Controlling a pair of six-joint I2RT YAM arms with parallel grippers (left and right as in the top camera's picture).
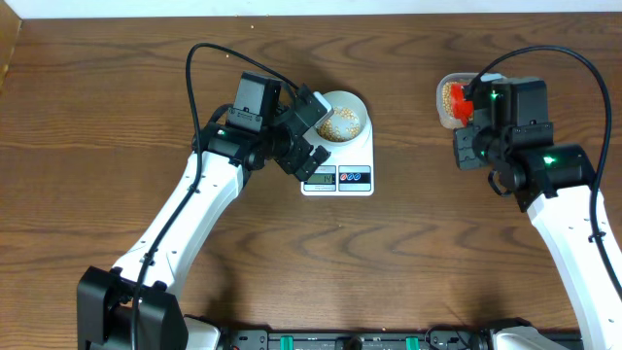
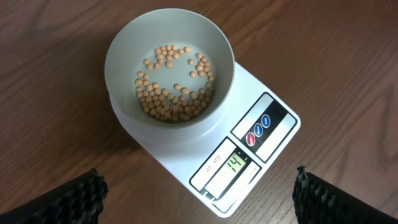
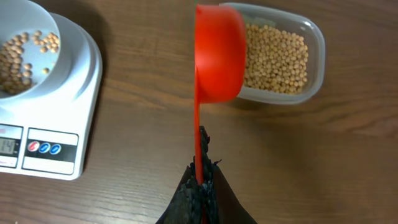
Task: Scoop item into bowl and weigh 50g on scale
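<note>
Your left claw point(image 1: 316, 131) is wide open and holds nothing. It hovers over the left side of the flat white rectangular digital scale point(image 2: 180, 155), fingers apart either side of it in the wrist view.

The small round pale blue-white bowl point(image 2: 124, 43) sits on the scale platform, mid-desk. A thin layer of small round tan-yellow beans point(image 2: 171, 102) lies in its bottom, not covering it. The grey LCD display point(image 2: 233, 163) shows what looks like 14.

Your right claw point(image 3: 200, 186) is closed on the handle of the red plastic measuring scoop point(image 3: 219, 53). The scoop cup is turned on edge, over the left end of the clear rounded-rectangular plastic tub point(image 3: 314, 56). You can't tell from here whether the cup holds anything.

The tub sits on the brown wooden desk point(image 1: 117, 97), right of the scale and well apart from it. Most of the beans are in it.
</note>
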